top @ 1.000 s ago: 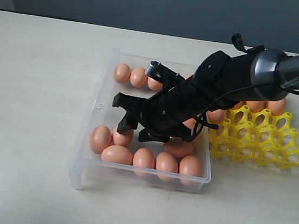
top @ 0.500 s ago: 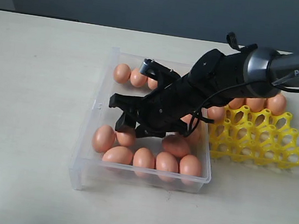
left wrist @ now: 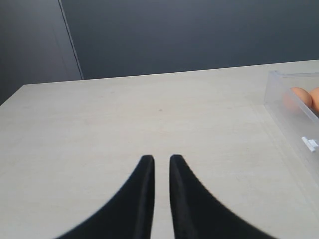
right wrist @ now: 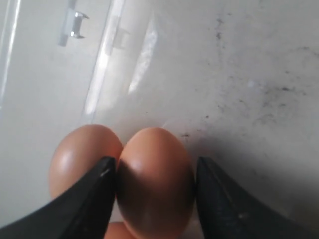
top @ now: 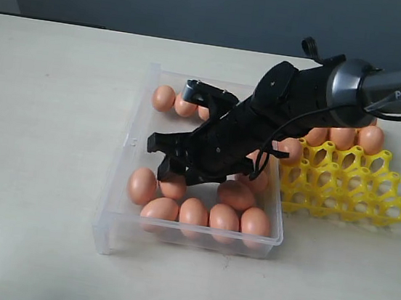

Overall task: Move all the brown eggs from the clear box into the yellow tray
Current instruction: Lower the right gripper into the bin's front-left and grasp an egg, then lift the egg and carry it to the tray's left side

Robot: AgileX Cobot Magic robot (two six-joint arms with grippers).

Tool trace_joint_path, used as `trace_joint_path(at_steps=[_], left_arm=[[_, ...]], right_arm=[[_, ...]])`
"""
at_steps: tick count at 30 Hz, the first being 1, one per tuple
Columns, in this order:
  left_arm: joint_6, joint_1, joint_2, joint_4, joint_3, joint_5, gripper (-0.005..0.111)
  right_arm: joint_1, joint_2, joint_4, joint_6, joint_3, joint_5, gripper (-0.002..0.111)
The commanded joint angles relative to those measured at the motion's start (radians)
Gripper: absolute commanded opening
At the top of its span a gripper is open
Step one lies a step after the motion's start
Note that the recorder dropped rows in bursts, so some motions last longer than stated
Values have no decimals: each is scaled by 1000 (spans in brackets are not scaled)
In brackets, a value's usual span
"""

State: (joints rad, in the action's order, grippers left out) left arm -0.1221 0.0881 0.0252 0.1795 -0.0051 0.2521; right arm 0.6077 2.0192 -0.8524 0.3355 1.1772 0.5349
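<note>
I have the right gripper (right wrist: 155, 167) down inside the clear box (top: 128, 157). Its fingers are spread to about an egg's breadth and stand either side of one brown egg (right wrist: 154, 184). What crowds it most is the neighbouring egg (right wrist: 82, 159), which touches the target. One finger (right wrist: 97, 191) is wedged into the seam between the two. The other finger (right wrist: 219, 199) stands just beside the target's free flank, and I cannot tell whether it touches. Ahead of the fingertips the box floor is bare and scuffed, with a small clip (right wrist: 72, 25) on the wall beyond. In the exterior view a row of four eggs (top: 208, 215) lies just beside the gripper along the nearer box wall, and another egg (top: 237, 195) sits under the wrist. A few more eggs (top: 164, 98) are at the far wall, behind the arm. The yellow tray (top: 342, 188) sits on the wrist side of the gripper, just outside the box, with eggs (top: 370, 139) in its back row. The target egg is smooth, matte and orange-brown, with a soft sheen on its crown, and it lies on the box floor. The left gripper (left wrist: 162, 162) hangs over the pale table (left wrist: 149, 114), well apart from the box. Its fingers are drawn almost together, with only a thin slit between them and nothing in it.
</note>
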Motion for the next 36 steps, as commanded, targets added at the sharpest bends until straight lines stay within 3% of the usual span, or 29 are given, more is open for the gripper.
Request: trace_joint_path(at_steps=[1, 3, 10, 22, 36], left_arm=[[-1, 0, 1, -2, 5, -12, 12], [-1, 0, 1, -2, 5, -12, 12], [-1, 0, 1, -2, 5, -12, 12], [-1, 0, 1, -2, 5, -12, 12], [-1, 0, 1, -2, 5, -12, 12]], right_arm=[[-1, -1, 36, 12, 4, -3, 50], [-1, -1, 56, 12, 4, -3, 45], [-1, -1, 63, 12, 4, -33, 0], [-1, -146, 63, 12, -32, -279, -1], [-4, -553, -13, 12, -560, -916, -1]])
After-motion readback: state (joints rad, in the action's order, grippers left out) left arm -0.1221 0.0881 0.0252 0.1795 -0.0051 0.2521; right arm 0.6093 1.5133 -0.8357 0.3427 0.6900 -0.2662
